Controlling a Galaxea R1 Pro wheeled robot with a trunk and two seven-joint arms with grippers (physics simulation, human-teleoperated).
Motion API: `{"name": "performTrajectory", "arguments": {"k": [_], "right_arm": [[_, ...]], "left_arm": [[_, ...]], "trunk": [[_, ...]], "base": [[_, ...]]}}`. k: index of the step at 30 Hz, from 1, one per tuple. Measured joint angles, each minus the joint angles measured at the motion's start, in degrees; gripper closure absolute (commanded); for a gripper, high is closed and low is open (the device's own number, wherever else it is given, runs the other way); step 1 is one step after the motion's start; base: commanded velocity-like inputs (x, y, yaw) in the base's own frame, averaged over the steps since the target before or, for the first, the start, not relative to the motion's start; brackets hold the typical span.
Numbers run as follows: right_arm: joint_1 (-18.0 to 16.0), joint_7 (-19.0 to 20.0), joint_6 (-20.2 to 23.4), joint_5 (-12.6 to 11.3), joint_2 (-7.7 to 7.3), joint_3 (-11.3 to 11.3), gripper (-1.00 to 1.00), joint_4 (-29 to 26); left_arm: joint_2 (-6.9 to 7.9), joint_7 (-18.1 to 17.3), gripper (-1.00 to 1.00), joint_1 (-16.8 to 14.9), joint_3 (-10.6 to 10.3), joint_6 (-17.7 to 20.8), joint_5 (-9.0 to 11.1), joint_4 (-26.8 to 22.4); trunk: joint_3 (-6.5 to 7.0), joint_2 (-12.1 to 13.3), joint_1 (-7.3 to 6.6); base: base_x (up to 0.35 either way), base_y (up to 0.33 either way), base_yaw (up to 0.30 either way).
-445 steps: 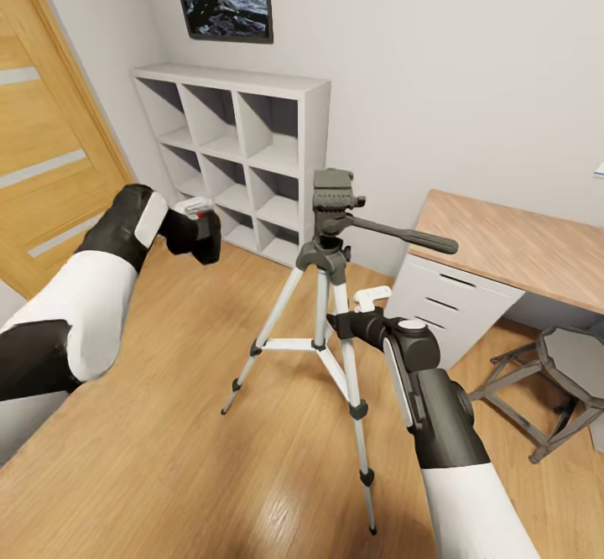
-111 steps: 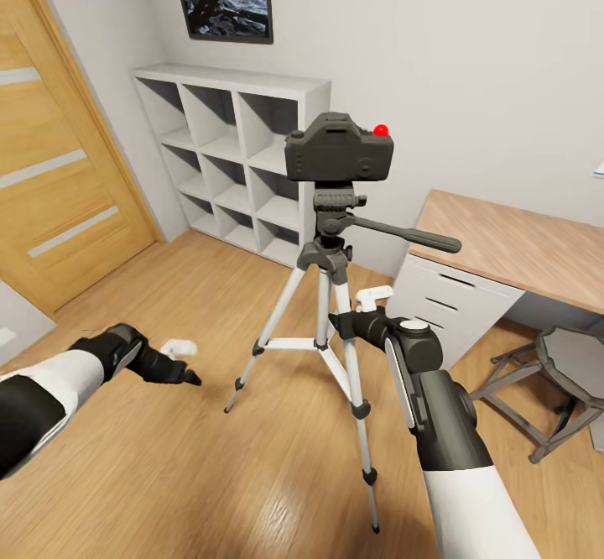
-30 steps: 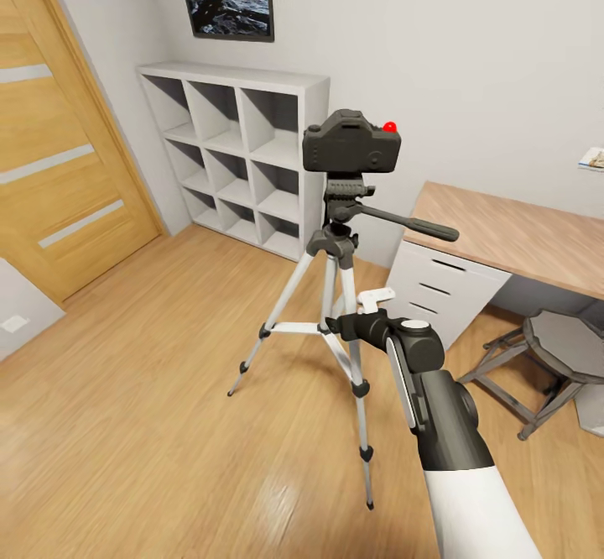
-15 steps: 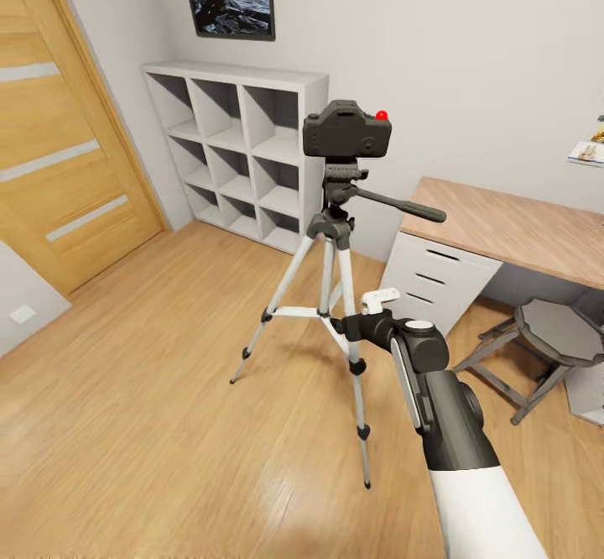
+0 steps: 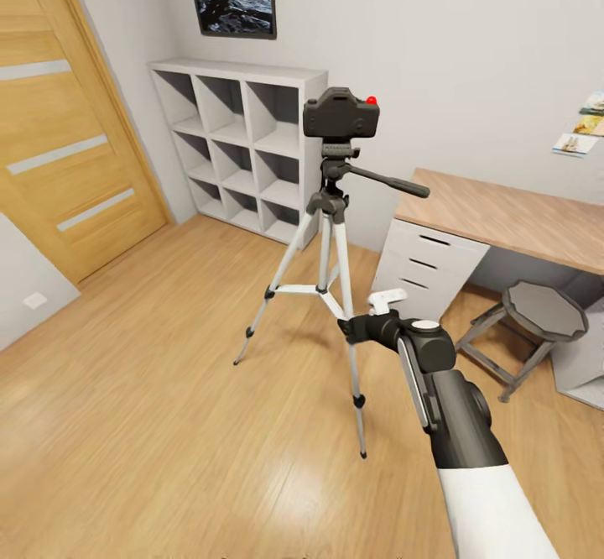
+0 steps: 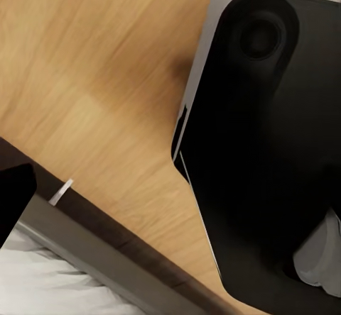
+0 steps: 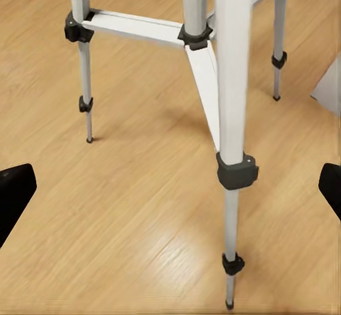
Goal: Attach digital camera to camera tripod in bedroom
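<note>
One change: whole view is shifted, camera moved back.
Digital camera (image 5: 340,115): seated on camera tripod (image 5: 325,244).
Right tool (image 7: 170,187): spread, empty, near tripod leg.
Left tool: state cannot be told.

Light wood plank floor (image 5: 151,425) carrying the tripod (image 5: 329,265) on three splayed legs, feet toward 7, 5 and 12 o'clock. The camera (image 5: 340,116) sits on its head. Shelf (image 5: 243,156) stands at 11 o'clock of the tripod; the surface (image 5: 503,215) and stool (image 5: 537,316) at 3 o'clock.
</note>
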Motion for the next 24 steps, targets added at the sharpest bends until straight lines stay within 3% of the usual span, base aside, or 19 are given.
{"name": "performTrajectory", "arguments": {"k": [10,13,14,19,24], "right_arm": [[0.6,0.0,-0.1,-0.2,-3.30,-0.1,-1.00,1.0],[2.9,0.0,-0.2,-0.2,-4.93,-0.2,-1.00,2.6],[4.8,-0.1,-0.3,-0.1,-6.29,-0.4,-1.00,4.1],[10.3,-0.1,-1.0,-0.4,-9.61,-1.3,-1.00,9.5],[14.7,0.1,-4.8,-0.5,-11.58,-3.6,-1.00,20.8]], "left_arm": [[0.19,0.0,-1.00,0.0,0.0,-0.1,0.0,-0.1],[0.22,0.0,-1.00,0.0,-0.1,-0.1,0.0,-0.1],[0.23,0.0,-1.00,0.0,-0.1,-0.1,0.0,-0.1],[0.24,0.0,-1.00,0.0,-0.1,-0.1,0.0,0.0],[0.25,0.1,-1.00,0.0,-0.1,0.0,0.1,0.0]], "trunk": [[0.00,0.0,-0.01],[0.00,0.0,-0.01],[-0.01,0.0,-0.01],[-0.01,0.0,-0.01],[-0.01,0.0,-0.01]], "base": [[-0.029,0.000,0.000],[-0.005,0.000,0.000],[-0.003,0.000,0.000],[-0.001,0.000,0.000],[0.000,0.000,0.000]]}}
